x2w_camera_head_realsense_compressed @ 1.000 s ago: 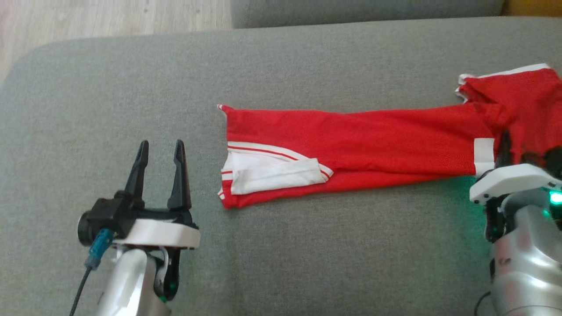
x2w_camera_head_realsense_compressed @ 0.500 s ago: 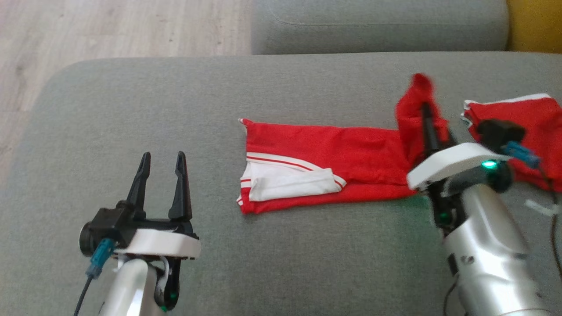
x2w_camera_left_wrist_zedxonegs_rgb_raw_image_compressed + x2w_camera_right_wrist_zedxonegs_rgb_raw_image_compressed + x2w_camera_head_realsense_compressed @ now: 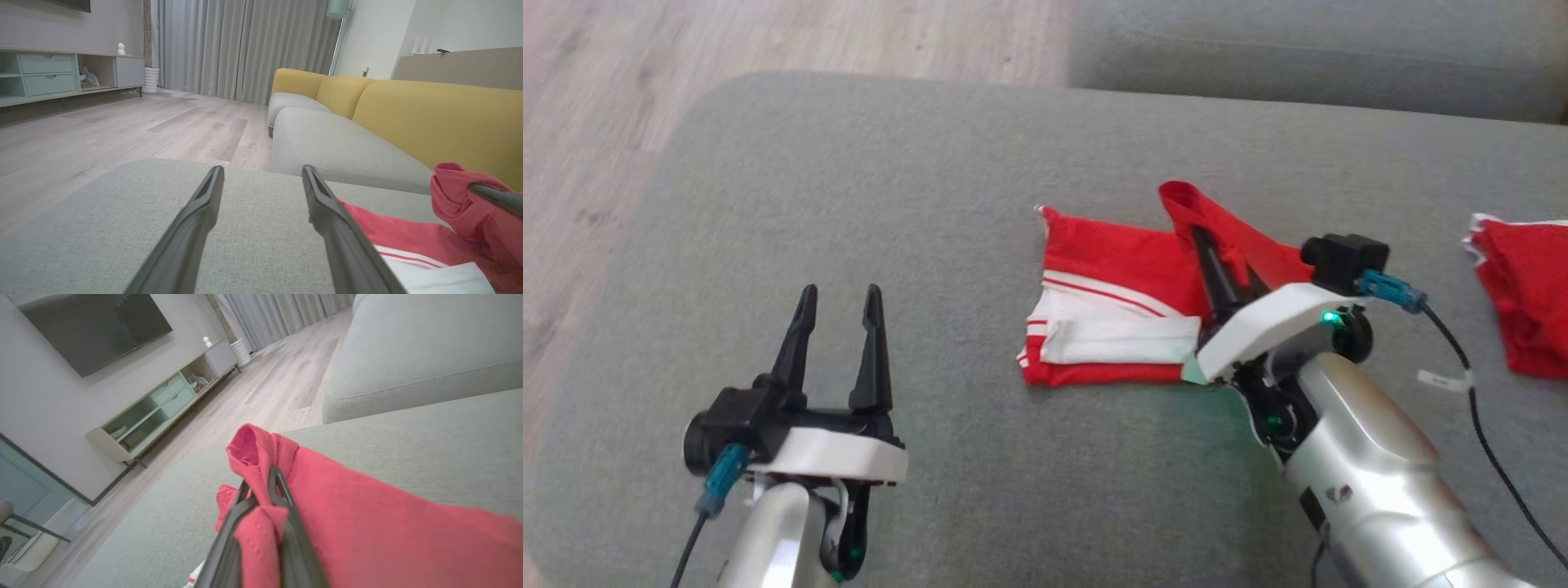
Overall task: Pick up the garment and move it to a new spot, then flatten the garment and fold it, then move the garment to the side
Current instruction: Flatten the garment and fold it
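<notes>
nearest, left gripper (image 3: 840, 292) hovers over bare sofa cushion (image 3: 890, 188), fingers spread wide, nothing between them. further in, right gripper (image 3: 1199, 238) is pinched shut on a raised fold (image 3: 1181, 198) of the red garment (image 3: 1115, 249), cloth bunched over its fingertips. rest of the garment lies flat on the cushion, long axis across the head view, white-striped end (image 3: 1115, 341) toward the left gripper. held fold sits just right of that end, so the fold-over likely runs leftward along that axis. right arm has it; left stands well apart. second red cloth (image 3: 1523, 294) far right, separate.
</notes>
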